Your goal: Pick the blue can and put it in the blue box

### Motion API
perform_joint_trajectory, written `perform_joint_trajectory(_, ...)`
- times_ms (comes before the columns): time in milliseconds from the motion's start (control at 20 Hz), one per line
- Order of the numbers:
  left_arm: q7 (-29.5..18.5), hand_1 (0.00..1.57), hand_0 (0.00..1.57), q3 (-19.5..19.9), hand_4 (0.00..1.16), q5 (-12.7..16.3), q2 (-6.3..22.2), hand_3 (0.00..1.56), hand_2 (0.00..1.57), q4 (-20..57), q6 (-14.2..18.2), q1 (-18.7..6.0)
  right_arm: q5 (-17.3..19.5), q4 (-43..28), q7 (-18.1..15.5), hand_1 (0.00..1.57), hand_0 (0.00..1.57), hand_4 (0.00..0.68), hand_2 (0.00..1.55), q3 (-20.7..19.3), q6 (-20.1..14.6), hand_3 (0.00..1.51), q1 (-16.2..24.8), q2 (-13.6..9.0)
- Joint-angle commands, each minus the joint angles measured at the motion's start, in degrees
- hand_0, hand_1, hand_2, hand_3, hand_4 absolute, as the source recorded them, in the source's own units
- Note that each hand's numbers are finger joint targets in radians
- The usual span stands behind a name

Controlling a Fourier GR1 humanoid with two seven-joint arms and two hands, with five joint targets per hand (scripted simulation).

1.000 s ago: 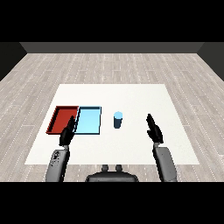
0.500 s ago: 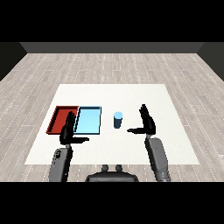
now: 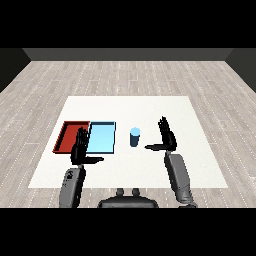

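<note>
A small blue can (image 3: pixel 134 137) stands upright on the white table, just right of the light blue tray (image 3: pixel 103 137). My right hand (image 3: pixel 167 137) is open to the right of the can, fingers straight up and thumb pointing left toward it, a short gap away. My left hand (image 3: pixel 80 147) is open too, hovering over the near edge where the red tray (image 3: pixel 69 135) and the light blue tray meet. Neither hand holds anything.
The two trays lie side by side at the table's left centre, red on the left. White table surface (image 3: pixel 200 150) stretches to the right and behind the can. Grey wooden floor surrounds the table.
My right hand has moved left toward the blue can and now sits close beside it. The left hand has barely shifted. The can has not moved.
</note>
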Motion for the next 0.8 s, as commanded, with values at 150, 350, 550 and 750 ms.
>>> perform_joint_trajectory(150, -5.63, 0.00, 0.00, -0.11, 0.00, 0.14, 0.42, 0.00, 0.00, 0.91, -2.98, 3.56, -0.81, 1.86, -2.47, 0.00, 0.00, 0.000, 0.00, -0.66, 1.12, 0.00, 2.28, -1.08)
perform_joint_trajectory(350, -1.71, 0.00, 0.00, 0.64, 0.00, 0.94, 0.24, 0.00, 0.00, -0.03, -1.18, 1.71, -1.87, 6.02, -2.56, 0.00, 0.00, 0.000, 0.00, -0.33, 1.48, 0.00, -0.56, 0.04)
perform_joint_trajectory(550, 1.06, 0.00, 0.00, 0.79, 0.00, 2.55, 0.35, 0.00, 0.00, -2.39, -1.60, 1.92, -3.25, 10.43, 0.65, 0.00, 0.00, 0.000, 0.00, -1.84, -0.01, 0.00, -4.97, 0.67)
perform_joint_trajectory(750, 2.25, 0.00, 0.00, -0.05, 0.00, 1.96, -0.78, 0.00, 0.00, -4.14, 0.05, 1.69, -4.84, 15.33, 0.54, 0.00, 0.00, 0.000, 0.00, -4.34, -0.56, 0.00, -9.52, -0.25)
